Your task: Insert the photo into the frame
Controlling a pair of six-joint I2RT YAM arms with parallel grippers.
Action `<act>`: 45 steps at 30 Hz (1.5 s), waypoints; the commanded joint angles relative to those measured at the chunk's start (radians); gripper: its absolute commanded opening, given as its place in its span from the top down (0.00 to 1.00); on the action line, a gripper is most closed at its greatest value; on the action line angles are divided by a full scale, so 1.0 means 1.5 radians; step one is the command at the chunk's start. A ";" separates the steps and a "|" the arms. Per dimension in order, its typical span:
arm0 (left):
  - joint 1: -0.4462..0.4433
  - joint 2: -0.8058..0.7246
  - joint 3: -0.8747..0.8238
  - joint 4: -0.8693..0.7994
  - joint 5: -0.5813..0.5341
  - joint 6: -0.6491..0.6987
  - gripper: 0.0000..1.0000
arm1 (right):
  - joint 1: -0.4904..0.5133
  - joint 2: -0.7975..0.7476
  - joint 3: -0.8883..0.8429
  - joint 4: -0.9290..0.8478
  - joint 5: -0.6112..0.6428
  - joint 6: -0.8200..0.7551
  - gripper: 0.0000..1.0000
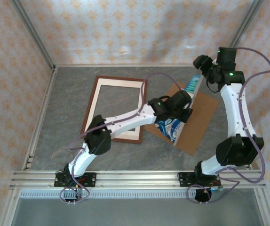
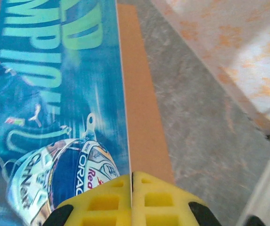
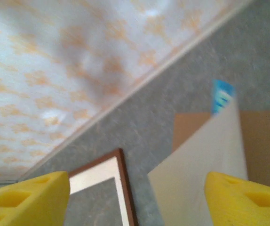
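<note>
The thin rectangular photo (image 2: pixel 55 94), a glossy blue-teal printed sheet with large pale lettering and a helmeted figure, is pinched at its white edge by the left gripper (image 2: pixel 131 188). The gripper's ribbed yellow fingers (image 2: pixel 102 202) are pressed together on that edge. From above, the photo is seen over a flat, matte brown cardboard board (image 1: pixel 201 125), to the right of the frame and not inside it.

The large rectangular frame (image 1: pixel 89 106), made of thin reddish-brown wood moulding, lies flat on the grey marbled table (image 1: pixel 64 94). A smooth cream mat border (image 1: pixel 121 84) with a cut-out window is seated within it, and the left arm is stretched across its lower right corner.

The right gripper (image 3: pixel 135 202) is held with its yellow fingers spread wide and nothing between them. In the top view it is raised near the back wall (image 1: pixel 125 28), which is papered in cream with orange motifs, beyond the far end of the photo.
</note>
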 commanded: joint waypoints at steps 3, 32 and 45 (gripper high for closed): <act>0.082 -0.150 -0.060 0.020 0.228 -0.045 1.00 | -0.006 -0.075 0.108 0.023 0.014 0.006 0.19; 0.634 -0.176 -0.322 -0.363 0.231 0.189 1.00 | 0.051 -0.028 -0.148 0.128 0.002 -0.037 0.20; 0.633 -0.100 -0.168 -0.458 0.122 0.252 1.00 | 0.122 0.028 -0.228 0.165 -0.018 -0.054 0.21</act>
